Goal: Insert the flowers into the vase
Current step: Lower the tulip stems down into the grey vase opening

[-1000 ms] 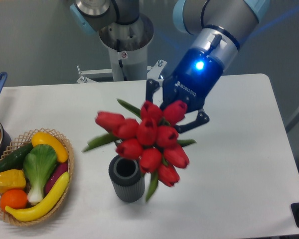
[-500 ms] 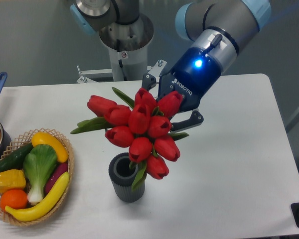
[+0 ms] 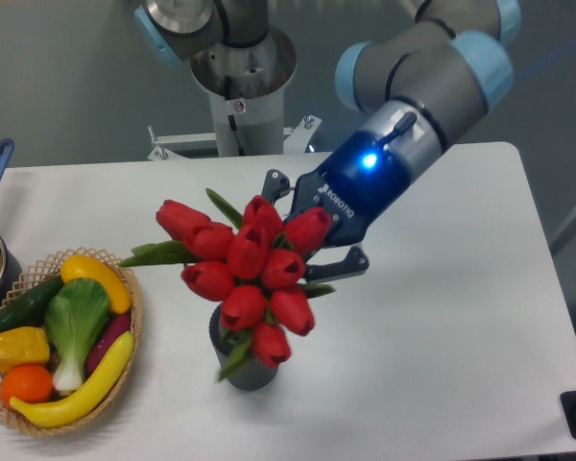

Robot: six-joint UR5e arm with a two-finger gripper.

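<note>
- The white bench [image 3: 442, 317] carries everything.
- The gripper [image 3: 312, 226], its blue light on, reaches in from the upper right.
- The flowers [image 3: 245, 274] hang ahead of the fingers [image 3: 350, 261], which are clamped on the stems; the buds cover the vase mouth.
- The wicker basket [image 3: 132, 312] of toy produce sits far left of the fingers.
- The vase [image 3: 245, 373] stands below the fingers, under the bunch.

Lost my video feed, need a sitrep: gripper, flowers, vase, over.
Gripper shut on flowers, held tilted. Bunch in front of vase, hiding its mouth; stems in or not, can't tell. Basket of toy produce left of vase, apart.
</note>
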